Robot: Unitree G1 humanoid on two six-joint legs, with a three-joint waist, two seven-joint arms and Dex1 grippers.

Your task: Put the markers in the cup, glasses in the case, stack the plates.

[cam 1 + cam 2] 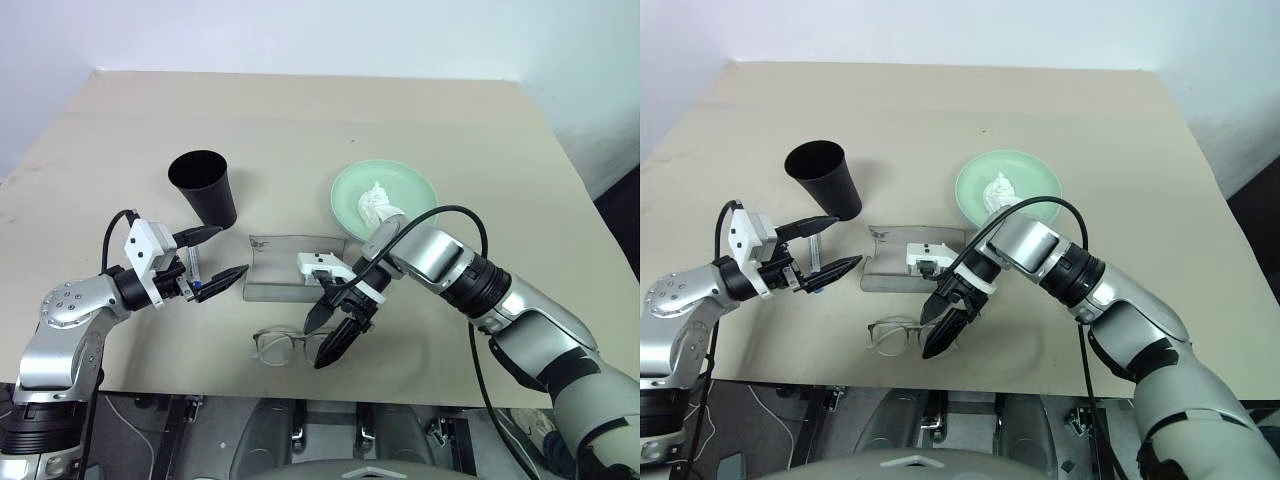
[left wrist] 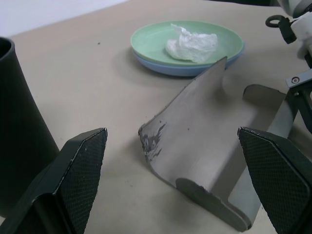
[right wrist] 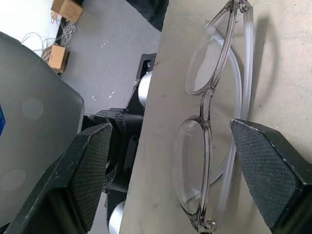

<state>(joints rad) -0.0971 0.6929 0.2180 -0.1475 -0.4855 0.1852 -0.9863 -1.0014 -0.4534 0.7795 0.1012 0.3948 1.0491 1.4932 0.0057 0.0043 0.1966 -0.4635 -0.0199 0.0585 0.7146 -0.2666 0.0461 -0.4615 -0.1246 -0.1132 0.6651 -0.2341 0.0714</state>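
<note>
The glasses (image 1: 283,346) lie near the table's front edge, lenses clear in the right wrist view (image 3: 204,122). My right gripper (image 1: 313,347) is open, angled down over their right lens, one finger on each side. The grey case (image 1: 280,268) lies open just behind them. My left gripper (image 1: 222,255) is open beside the case's left end, nothing between its fingers (image 2: 80,170). A slim white marker with a blue end (image 1: 815,268) shows under that gripper. The black cup (image 1: 205,185) stands upright behind it. The green plate (image 2: 146,39) rests on the blue plate (image 2: 168,69).
A crumpled white tissue (image 1: 377,204) lies in the green plate. The table's front edge (image 1: 200,388) runs close to the glasses, with floor and boxes below it. Bare tabletop (image 1: 300,120) spreads behind the cup and plates.
</note>
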